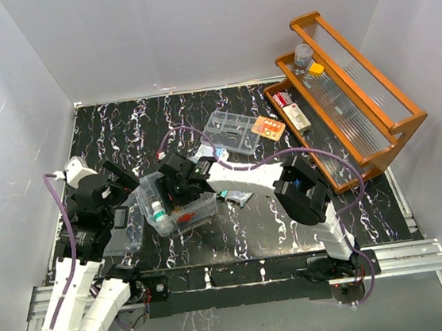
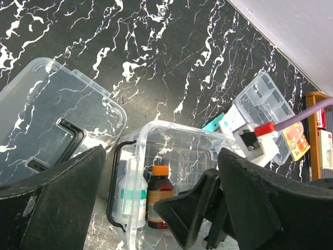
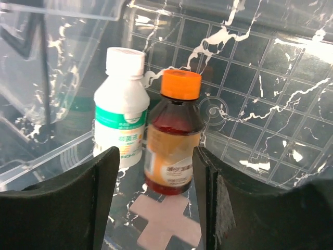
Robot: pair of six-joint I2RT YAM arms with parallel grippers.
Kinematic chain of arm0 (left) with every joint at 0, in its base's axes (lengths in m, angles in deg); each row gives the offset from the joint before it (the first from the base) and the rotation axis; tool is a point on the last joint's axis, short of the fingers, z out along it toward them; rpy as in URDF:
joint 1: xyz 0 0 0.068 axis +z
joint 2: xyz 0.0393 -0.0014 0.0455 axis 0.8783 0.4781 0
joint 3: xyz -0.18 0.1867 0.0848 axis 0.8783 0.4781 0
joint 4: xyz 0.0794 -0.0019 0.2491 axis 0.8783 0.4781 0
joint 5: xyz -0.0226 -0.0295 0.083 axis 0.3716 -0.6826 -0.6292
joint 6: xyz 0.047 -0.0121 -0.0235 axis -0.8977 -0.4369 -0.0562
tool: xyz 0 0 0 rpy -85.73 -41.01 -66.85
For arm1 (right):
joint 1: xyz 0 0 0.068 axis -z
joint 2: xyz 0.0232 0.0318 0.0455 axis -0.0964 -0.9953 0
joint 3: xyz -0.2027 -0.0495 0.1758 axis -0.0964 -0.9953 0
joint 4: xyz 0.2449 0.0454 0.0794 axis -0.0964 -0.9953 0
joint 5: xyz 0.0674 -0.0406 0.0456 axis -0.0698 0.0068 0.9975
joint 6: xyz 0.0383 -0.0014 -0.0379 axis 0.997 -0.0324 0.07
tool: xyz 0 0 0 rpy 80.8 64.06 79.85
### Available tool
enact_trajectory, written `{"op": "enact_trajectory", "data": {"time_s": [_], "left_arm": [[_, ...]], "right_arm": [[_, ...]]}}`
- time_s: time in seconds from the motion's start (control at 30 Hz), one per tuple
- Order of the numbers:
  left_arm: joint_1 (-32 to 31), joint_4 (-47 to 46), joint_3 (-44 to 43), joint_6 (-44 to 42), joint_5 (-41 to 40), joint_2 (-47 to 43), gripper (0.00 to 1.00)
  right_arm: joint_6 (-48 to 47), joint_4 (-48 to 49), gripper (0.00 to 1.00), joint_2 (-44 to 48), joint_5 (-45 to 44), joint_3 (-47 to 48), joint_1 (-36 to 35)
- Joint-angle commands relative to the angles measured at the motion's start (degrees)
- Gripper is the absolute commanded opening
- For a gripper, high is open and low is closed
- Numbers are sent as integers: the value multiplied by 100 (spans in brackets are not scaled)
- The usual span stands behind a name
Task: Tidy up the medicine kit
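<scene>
The medicine kit (image 1: 198,210), a clear box, stands open on the near left of the desk (image 1: 253,234), its lid (image 2: 52,109) lying just left of it. A white bottle (image 3: 122,104) and an amber bottle (image 3: 174,135) stand inside. The right pincer (image 3: 156,151) is spread, its fingers flanking the amber bottle. The left pincer (image 2: 161,156) is spread wide above lid and box, pinching nothing.

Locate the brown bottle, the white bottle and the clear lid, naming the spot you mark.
brown bottle (image 3: 173,156): right wrist view, on its label.
white bottle (image 3: 120,125): right wrist view, on its green-and-white label.
clear lid (image 2: 57,99): left wrist view, on its flat clear panel.
</scene>
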Motion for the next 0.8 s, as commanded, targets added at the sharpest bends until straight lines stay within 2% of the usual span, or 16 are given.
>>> {"op": "enact_trajectory", "data": {"time_s": [0.0,0.2,0.37,0.5,0.67,0.77], "left_arm": [[-14,89,-332,-218,-185,-39,89],[-13,125,-689,-588,-155,-140,89],[-16,144,-895,-954,210,-222,89],[-14,83,-980,-1152,619,-291,90],[-17,-121,-951,-1304,1052,-359,90],[-16,-152,-1069,-1369,1320,-337,90]], "right_arm": [[-45,315,57,704,32,102,67],[-130,959,57,1754,-24,-566,225],[-313,1506,58,3000,-919,-1690,543],[-3,1561,58,3689,-1408,-2551,1238],[953,2357,61,3940,-915,-3711,2303],[1490,2648,61,3487,-968,-3679,2514]]}}
